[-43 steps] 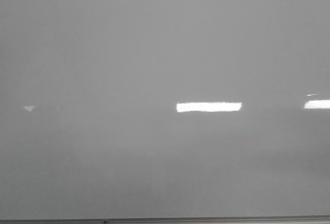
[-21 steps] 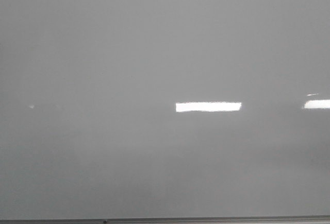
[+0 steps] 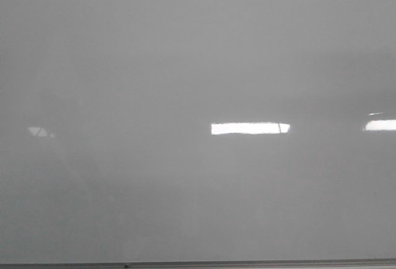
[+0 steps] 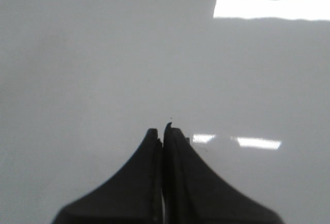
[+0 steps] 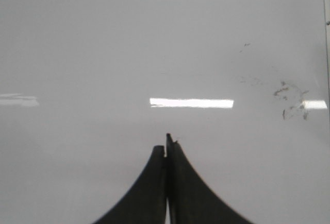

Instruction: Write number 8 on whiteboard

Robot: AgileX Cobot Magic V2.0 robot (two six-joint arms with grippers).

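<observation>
The whiteboard fills the front view, blank and glossy, w/ a thin dark edge strip along the bottom. No number 8 shows on it in any view, so by the look of it writing hasn't begun. No marker is visible either.

Left gripper: fingers pressed together, tips meeting, nothing seen between them. Right gripper: same, fingers closed tip to tip, apparently empty. Whether a thin pen sits hidden deeper in either pair can't be told.

Key relation: the board lies straight ahead of both sets of fingertips, its face spread broadside across each wrist view. Long axis of the board runs side to side in the front view, along that edge strip. How close the tips are to the surface, touching or apart, can't be judged; glare gives no clear cue. Neither arm looks clearly nearer.

Right wrist view also shows faint dark smudges off to one side near the board's border, prob. old ink residue, not a figure.

Judgement: the 8 should stand upright, long axis vertical, i.e. across the board's length.
</observation>
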